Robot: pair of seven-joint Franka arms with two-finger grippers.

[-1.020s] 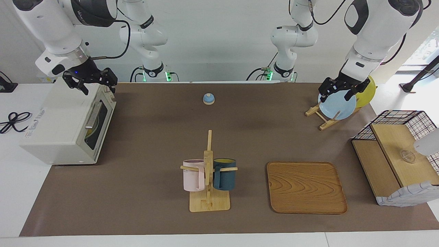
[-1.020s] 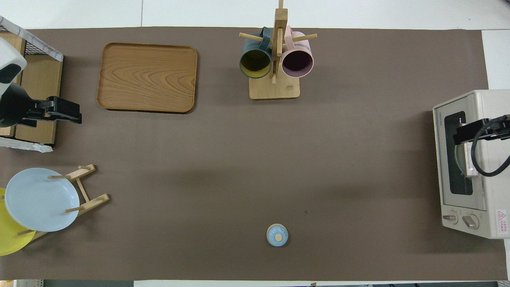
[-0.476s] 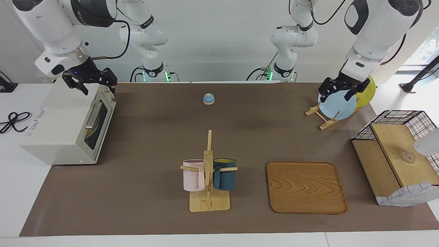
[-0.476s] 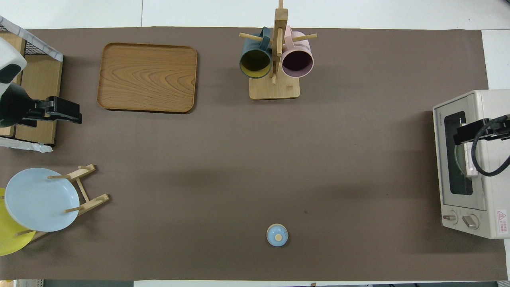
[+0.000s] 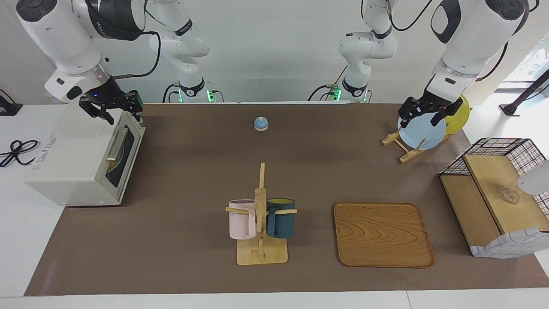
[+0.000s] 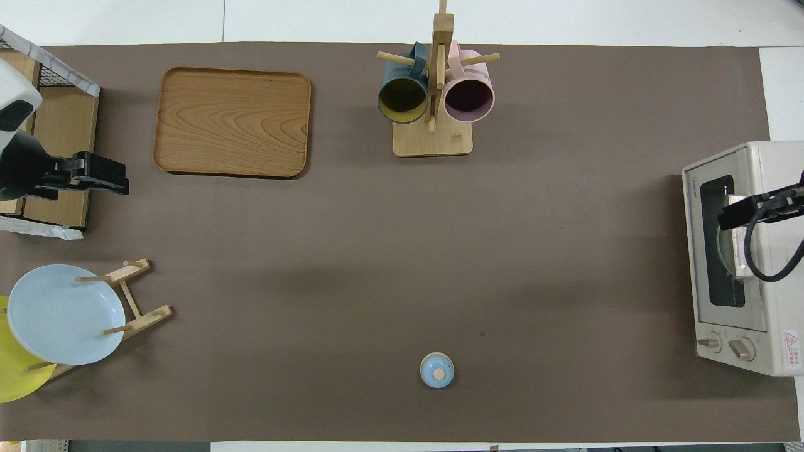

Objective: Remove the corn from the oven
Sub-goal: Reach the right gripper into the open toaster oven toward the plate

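Note:
The cream-white oven (image 5: 68, 163) stands at the right arm's end of the table, its dark glass door shut, with a silver handle (image 5: 116, 144) across it. Through the glass a dull yellow shape (image 5: 112, 163) shows; I cannot make out that it is the corn. My right gripper (image 5: 120, 112) hangs over the oven's top front edge, above the handle, fingers apart with nothing between them. In the overhead view the right gripper (image 6: 730, 213) covers part of the oven (image 6: 776, 182) door. My left gripper (image 5: 422, 114) waits open near the plate rack.
A plate rack (image 5: 405, 148) holds a light blue plate (image 5: 421, 133) and a yellow plate (image 5: 459, 115). A mug stand (image 5: 260, 240) carries a pink and a dark blue mug. Also here: a wooden tray (image 5: 383, 234), a wire-and-wood basket box (image 5: 497, 201), and a small blue knob (image 5: 260, 123).
The right gripper's fingers have drawn somewhat closer together and it has shifted slightly above the oven's top edge. The left arm has not moved.

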